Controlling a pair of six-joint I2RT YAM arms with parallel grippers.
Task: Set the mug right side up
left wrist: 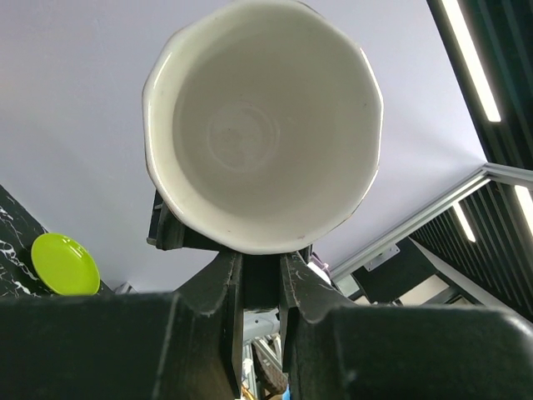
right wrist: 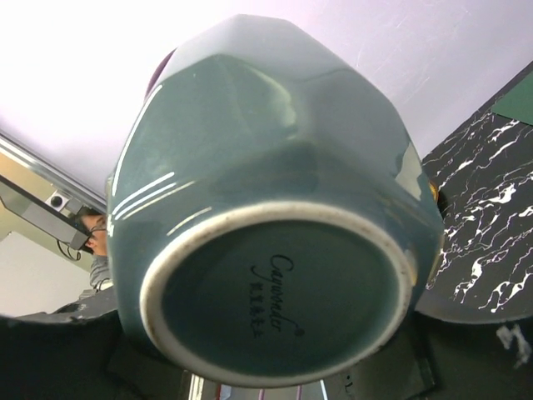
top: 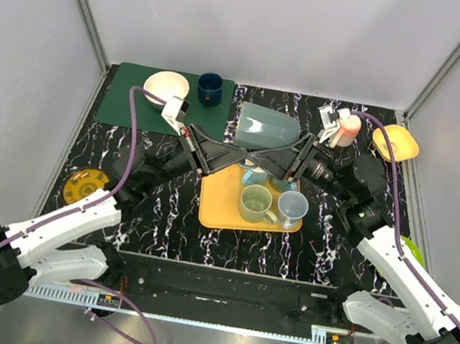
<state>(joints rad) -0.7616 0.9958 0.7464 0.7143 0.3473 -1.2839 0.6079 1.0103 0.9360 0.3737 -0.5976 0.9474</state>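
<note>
Both arms are stretched forward and bent inward, so the wrists are brought close together. The left gripper (left wrist: 260, 273) is pinched tight on the mug (left wrist: 262, 125). The right gripper (right wrist: 266, 321) is held with its fingers spread wide.

From where you sit, the mug (top: 267, 128) hangs sideways over the far edge of the tray (top: 218, 201), mid-desk (top: 168, 225). Cups (top: 255, 203) stand on the tray. Back left, a bowl (top: 166, 86) rests on the mat (top: 122, 101).
</note>
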